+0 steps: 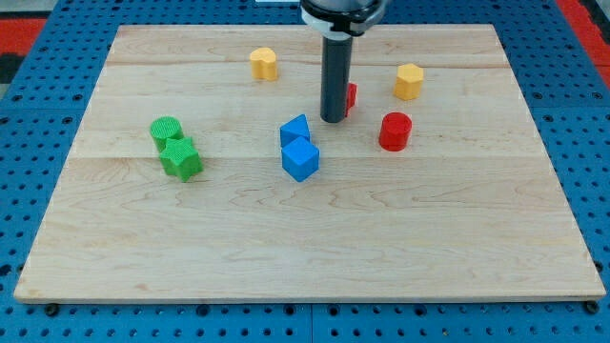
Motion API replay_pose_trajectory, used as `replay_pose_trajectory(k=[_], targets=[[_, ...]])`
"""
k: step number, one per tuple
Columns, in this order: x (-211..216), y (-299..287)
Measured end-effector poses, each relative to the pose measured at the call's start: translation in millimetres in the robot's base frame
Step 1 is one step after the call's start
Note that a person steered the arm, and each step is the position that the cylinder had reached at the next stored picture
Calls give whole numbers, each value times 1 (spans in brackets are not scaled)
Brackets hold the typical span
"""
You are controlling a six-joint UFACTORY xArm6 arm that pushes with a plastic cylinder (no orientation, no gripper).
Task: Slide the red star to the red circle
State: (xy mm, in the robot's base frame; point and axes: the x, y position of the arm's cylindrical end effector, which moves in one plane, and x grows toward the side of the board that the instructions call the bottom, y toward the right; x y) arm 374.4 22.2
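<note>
Although my tip [333,119] has no jaws and grasps nothing, it stands just at six o'clock of the red star [350,96], which the rod mostly hides; whether they touch, I cannot tell. The red circle [395,131] lies near, at four o'clock of the star. Two blue blocks [298,150] sit at seven o'clock of my tip.

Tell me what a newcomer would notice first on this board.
The dark rod coming down from the view's top, my tip just in front of the red star, which it mostly hides. Right of that, apart, stands the red circle. At centre two blue blocks touch; at left, a green pair.
</note>
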Motion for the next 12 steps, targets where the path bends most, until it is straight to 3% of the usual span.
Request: replay_pose_trajectory(k=[2,4,8,10,12], targets=[[-33,-55],[-68,-37],[-24,13],[-59,15],[-46,26]])
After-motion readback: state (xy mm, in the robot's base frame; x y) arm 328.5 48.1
